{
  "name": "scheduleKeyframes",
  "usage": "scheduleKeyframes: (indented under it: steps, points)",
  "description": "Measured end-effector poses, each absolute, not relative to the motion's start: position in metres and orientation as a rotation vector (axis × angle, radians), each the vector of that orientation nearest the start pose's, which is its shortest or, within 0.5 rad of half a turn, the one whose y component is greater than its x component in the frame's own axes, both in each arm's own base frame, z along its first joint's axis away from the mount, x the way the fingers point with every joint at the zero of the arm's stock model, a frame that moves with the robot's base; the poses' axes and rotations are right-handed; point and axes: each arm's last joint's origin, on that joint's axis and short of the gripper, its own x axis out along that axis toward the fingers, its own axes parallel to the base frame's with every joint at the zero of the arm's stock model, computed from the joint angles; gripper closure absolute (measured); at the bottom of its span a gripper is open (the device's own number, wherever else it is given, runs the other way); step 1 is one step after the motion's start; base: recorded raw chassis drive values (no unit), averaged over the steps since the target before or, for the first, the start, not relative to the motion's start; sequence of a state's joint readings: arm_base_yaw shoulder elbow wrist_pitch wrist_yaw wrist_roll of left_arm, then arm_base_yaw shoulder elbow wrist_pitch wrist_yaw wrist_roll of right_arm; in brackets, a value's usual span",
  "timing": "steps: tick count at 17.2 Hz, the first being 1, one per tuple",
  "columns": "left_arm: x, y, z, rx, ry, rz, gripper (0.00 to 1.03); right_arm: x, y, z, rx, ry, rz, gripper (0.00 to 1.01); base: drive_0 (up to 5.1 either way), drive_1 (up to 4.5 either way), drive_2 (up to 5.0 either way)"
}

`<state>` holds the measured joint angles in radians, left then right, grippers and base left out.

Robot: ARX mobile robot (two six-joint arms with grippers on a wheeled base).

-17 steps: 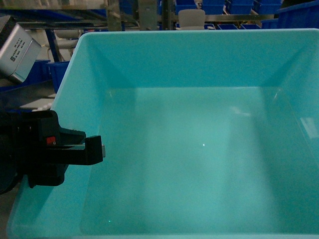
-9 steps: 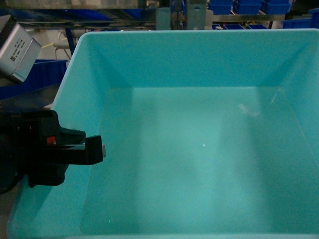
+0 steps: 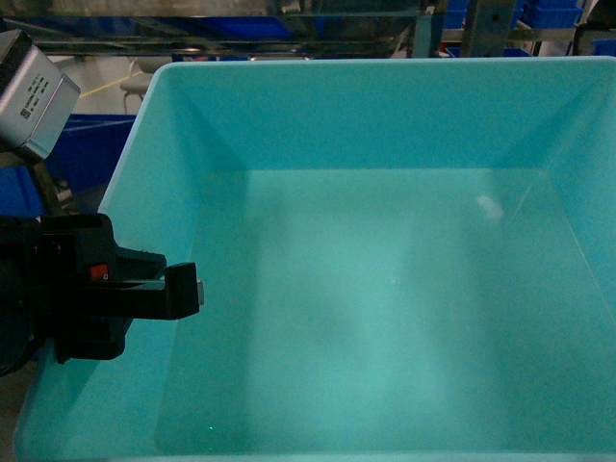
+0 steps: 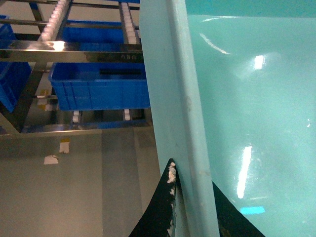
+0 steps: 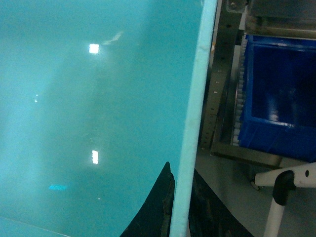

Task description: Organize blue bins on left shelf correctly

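A pale turquoise bin (image 3: 385, 289) fills the head view, empty and held up in front of me. My left gripper (image 3: 166, 291) is shut on the bin's left wall, one black finger inside. The left wrist view shows that gripper (image 4: 191, 197) pinching the wall's rim (image 4: 180, 98). In the right wrist view my right gripper (image 5: 180, 202) is shut on the right rim (image 5: 197, 89); it is hidden in the head view. A dark blue bin (image 4: 98, 84) sits on the steel left shelf (image 4: 74, 52) under white rollers (image 4: 129, 24). Another dark blue bin (image 5: 279, 94) rests on a rack beside the right rim.
Steel shelf beams (image 3: 289, 19) and more blue bins (image 3: 87, 144) lie beyond the turquoise bin's far rim. A silver box (image 3: 34, 91) sits at the upper left. A perforated steel post (image 5: 222, 89) and a white tube frame (image 5: 281, 192) stand close to the bin's right side. Grey floor (image 4: 74, 187) is below.
The shelves and blue bins behind the turquoise bin have slid sideways across the head view. The bin and my left gripper hold the same place in the view.
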<state>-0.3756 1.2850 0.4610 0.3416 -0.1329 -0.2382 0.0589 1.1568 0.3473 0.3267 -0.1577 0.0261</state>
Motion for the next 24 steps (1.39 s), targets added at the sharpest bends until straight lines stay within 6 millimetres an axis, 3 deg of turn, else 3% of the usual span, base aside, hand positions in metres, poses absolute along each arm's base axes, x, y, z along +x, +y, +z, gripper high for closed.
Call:
scheduleKeyframes:
  steps: [18, 24]
  points:
    - [0.226, -0.085, 0.1729, -0.11, 0.493, -0.181, 0.98, 0.2111, 0.017, 0.1642, 0.049, 0.487, 0.206, 0.94, -4.5, 3.88, 0.8]
    - [0.2254, -0.0841, 0.173, -0.11, 0.493, -0.179, 0.98, 0.2108, 0.0171, 0.1643, 0.05, 0.487, 0.207, 0.94, 0.0, 0.0, 0.0]
